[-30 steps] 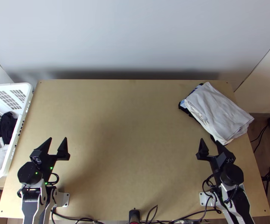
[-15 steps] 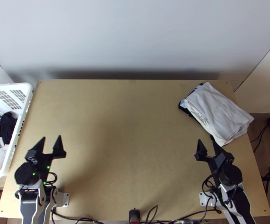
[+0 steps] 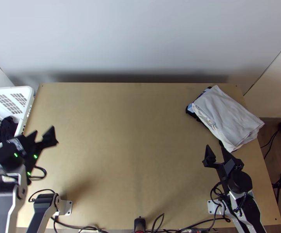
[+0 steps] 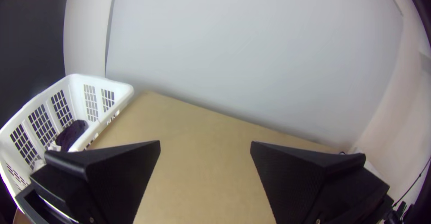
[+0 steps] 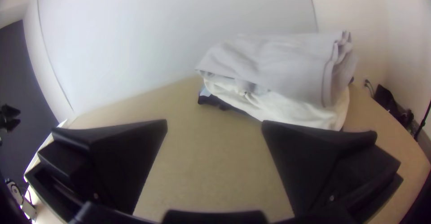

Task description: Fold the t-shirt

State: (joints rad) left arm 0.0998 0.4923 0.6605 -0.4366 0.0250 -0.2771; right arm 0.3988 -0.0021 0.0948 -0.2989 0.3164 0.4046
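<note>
Folded cloths lie in a stack [image 3: 227, 116] at the table's far right, light grey and white on top with dark and blue edges beneath; the right wrist view shows the stack [image 5: 278, 71] in layers. My left gripper [image 3: 42, 131] stands open beside the basket's near part, and its fingers frame bare wood in its own view, where the gripper [image 4: 205, 145] holds nothing. My right gripper [image 3: 215, 146], open too, is just nearer than the stack; in its wrist view the gripper [image 5: 214, 124] has nothing between its fingers.
A white basket [image 3: 29, 101] stands at the table's left edge, with dark cloth [image 3: 5, 130] and white cloth inside. Bare wooden table [image 3: 132, 136] spreads between the arms. Cables run along the near edge, and a pale wall rises behind the table.
My left arm has moved left and a little up the picture, its wrist now over the basket's near edge. My right gripper has shifted very slightly left. The stack lies as before.
</note>
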